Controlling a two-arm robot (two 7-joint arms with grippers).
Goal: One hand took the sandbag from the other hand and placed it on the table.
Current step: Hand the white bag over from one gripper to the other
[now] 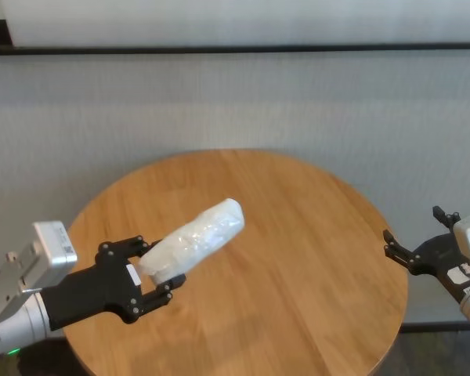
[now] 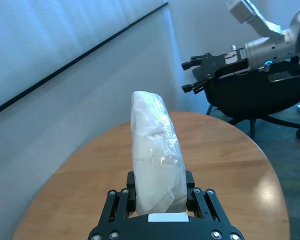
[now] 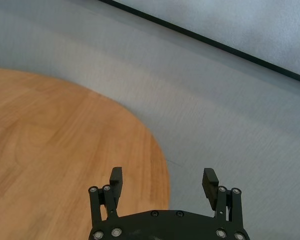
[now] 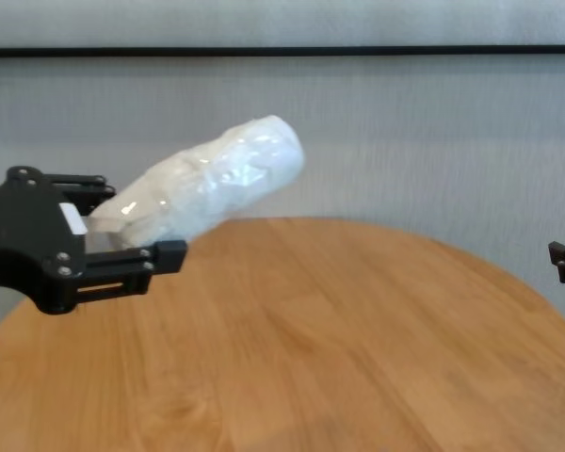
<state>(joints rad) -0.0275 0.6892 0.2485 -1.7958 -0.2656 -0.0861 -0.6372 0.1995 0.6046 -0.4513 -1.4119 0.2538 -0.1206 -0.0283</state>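
Head view: left claw [image 1: 158,272] clamps sandbag [image 1: 196,239] end, raised over table [image 1: 298,258]; right claw [image 1: 415,243] agape, well apart.

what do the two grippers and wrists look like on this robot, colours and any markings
The left gripper is matte black with linked two-part fingers, silver screws and a small white sticker, on a silver cylindrical wrist carrying a light-grey box. The right gripper is a black claw with ridged fingertips and silver screws, also on a silver wrist with a light-grey box.
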